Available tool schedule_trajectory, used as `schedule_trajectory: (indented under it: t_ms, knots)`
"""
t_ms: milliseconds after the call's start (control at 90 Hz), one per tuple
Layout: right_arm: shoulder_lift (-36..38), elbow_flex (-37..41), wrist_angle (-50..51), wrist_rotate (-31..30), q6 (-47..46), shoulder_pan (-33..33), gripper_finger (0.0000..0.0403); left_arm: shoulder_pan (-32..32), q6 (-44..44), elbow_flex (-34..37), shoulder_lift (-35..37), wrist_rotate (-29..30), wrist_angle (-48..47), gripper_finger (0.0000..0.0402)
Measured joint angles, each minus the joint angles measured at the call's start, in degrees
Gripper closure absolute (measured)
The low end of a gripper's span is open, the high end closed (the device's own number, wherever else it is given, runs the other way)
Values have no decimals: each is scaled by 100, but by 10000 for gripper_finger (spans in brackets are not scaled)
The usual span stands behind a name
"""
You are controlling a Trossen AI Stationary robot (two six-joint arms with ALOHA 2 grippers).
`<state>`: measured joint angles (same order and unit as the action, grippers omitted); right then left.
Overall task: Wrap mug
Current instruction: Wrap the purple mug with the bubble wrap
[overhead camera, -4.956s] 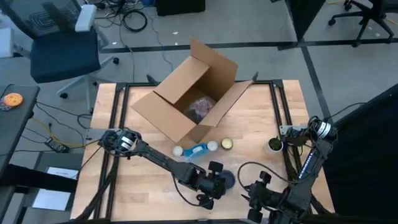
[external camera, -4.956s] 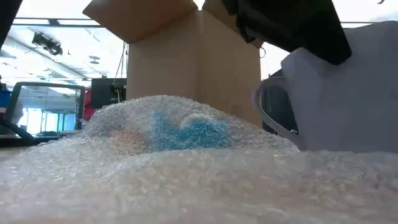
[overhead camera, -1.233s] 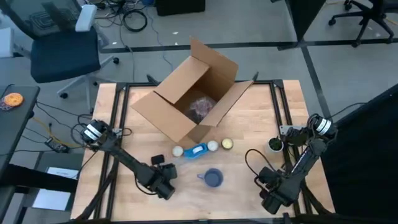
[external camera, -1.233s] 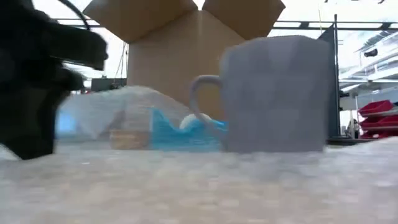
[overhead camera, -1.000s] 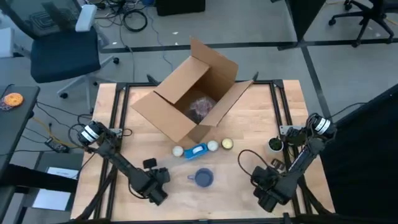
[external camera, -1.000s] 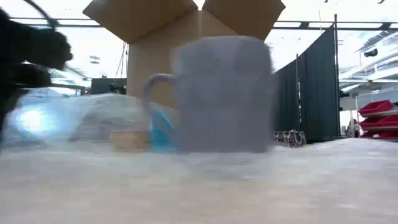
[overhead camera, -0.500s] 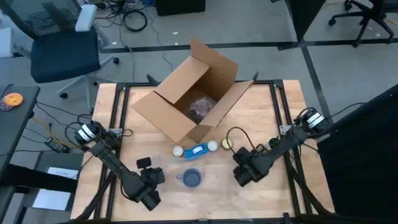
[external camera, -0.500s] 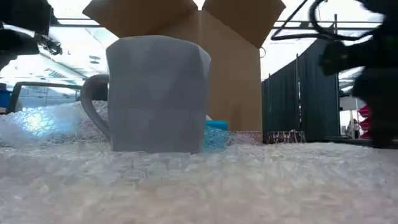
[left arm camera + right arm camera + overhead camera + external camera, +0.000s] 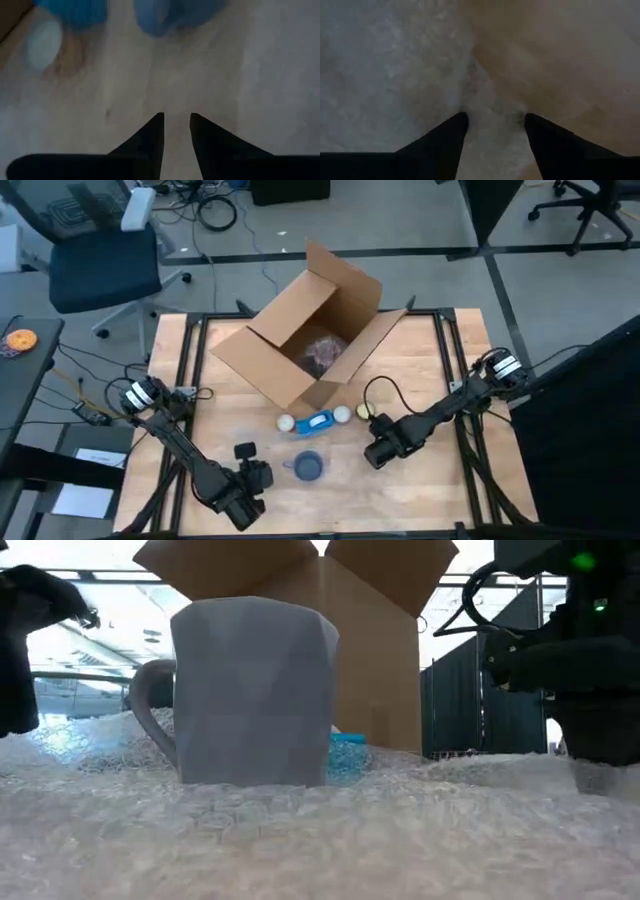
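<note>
Sitting low on the worktop (image 9: 420, 380), the right gripper (image 9: 378, 452) has its two dark fingers (image 9: 442, 137) apart, with a wide gap between them. Bubble wrap (image 9: 390, 70) lies right under and between the fingers, and the tips seem to touch it, but they are not clamped on it. The left gripper (image 9: 248, 498) is near the front edge of the worktop. Its fingers (image 9: 152, 132) have only a thin gap between them and hold nothing.

The mug (image 9: 309, 467) is blue-grey and stands upright on the clear bubble wrap, between the two grippers. It is near the front middle of the worktop. In the low view its handle (image 9: 152, 710) sticks out to the side. Neither gripper touches the mug.

Just behind the mug lie a small blue thing (image 9: 318, 421) and three small round things (image 9: 343, 415) in a row. Behind those is a big open cardboard box (image 9: 305, 340), standing upright, with a bundle of wrap (image 9: 325, 353) inside. A little pot with something green (image 9: 441, 413) stands by the right edge.

The right arm (image 9: 450, 408) reaches from the right side across to the middle, bent low. The left arm (image 9: 180, 445) stretches from the left side down toward the front.
</note>
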<state>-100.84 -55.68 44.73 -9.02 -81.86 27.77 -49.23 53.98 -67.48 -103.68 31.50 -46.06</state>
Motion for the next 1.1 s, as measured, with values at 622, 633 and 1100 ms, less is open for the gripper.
schedule_trajectory:
  t_ms: [622, 633, 1100]
  knots:
    - [105, -2358, 638, -771, 2321, -51, 403, 11, 24, 812, -2, 647, 1348, 321]
    - [105, -2381, 534, -771, 2389, -50, 403, 10, 25, 832, -2, 648, 1390, 321]
    - [-49, -2465, -2900, -477, 4189, -89, 403, 10, -711, 695, 72, 465, 1364, 321]
